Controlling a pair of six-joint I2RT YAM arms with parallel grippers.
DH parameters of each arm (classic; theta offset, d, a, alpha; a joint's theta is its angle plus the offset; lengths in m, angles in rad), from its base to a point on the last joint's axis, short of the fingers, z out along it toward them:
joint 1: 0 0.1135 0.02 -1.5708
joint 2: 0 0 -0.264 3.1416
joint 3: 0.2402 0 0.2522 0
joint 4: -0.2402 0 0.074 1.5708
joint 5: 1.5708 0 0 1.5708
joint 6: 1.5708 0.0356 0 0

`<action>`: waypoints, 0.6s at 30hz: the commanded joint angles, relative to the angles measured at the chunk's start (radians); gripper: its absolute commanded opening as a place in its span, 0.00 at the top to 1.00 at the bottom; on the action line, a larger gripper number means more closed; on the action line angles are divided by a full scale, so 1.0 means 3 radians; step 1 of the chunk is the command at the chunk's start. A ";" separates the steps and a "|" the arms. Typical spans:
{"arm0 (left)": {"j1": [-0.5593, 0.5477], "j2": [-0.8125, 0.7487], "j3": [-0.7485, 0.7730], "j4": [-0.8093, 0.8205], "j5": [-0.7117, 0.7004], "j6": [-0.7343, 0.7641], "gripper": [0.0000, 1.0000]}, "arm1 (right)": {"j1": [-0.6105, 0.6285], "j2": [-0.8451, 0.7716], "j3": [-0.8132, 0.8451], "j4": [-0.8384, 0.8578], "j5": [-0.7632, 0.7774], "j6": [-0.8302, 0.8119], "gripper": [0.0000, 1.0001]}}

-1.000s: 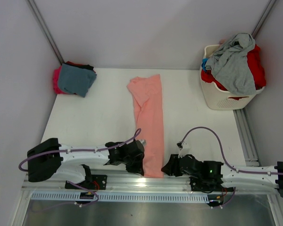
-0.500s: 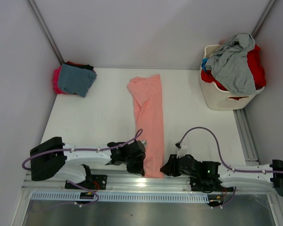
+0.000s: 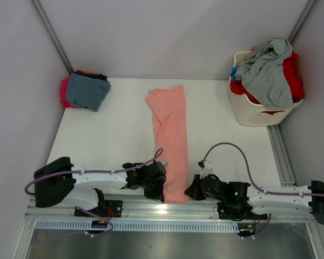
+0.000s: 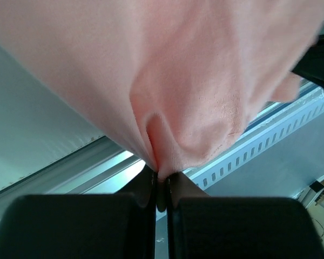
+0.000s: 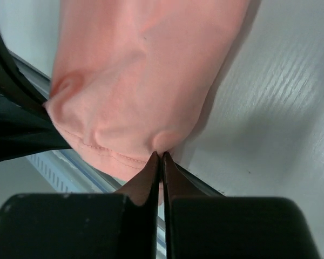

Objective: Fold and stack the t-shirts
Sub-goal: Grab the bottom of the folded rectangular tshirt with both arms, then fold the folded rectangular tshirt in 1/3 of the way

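Pinching one t-shirt (image 3: 170,135): two end effectors (image 4: 161,181) (image 5: 161,157).

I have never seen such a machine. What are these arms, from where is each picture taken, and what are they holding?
These are two robot arms bolted at the near edge of a white table. The wide picture looks down from above; the two close pictures come from cameras on the wrists. A long salmon-pink t-shirt lies on it. The left gripper and the right gripper each pinch its near end. Folded shirts sit far left; a white basket of clothes stands far right.
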 commanded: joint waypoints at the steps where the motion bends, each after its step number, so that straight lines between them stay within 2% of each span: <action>1: -0.0001 -0.0200 0.0114 -0.0240 -0.0090 0.0118 1.00 | -0.0010 -0.0230 0.0417 -0.0761 0.0342 -0.0178 1.00; 7: -0.0001 -0.0609 -0.0069 -0.0532 -0.0152 0.0072 1.00 | -0.0010 -0.0624 0.0627 -0.1258 0.0327 -0.0061 1.00; 12: -0.0001 -0.0886 -0.0029 -0.0746 -0.0152 0.0036 0.99 | -0.0010 -0.0435 0.0923 -0.1473 0.0240 -0.0142 1.00; 18: -0.0001 -0.1029 0.0298 -0.1258 -0.0310 0.0179 1.00 | -0.0004 -0.0098 0.1302 -0.1539 0.0076 -0.0341 1.00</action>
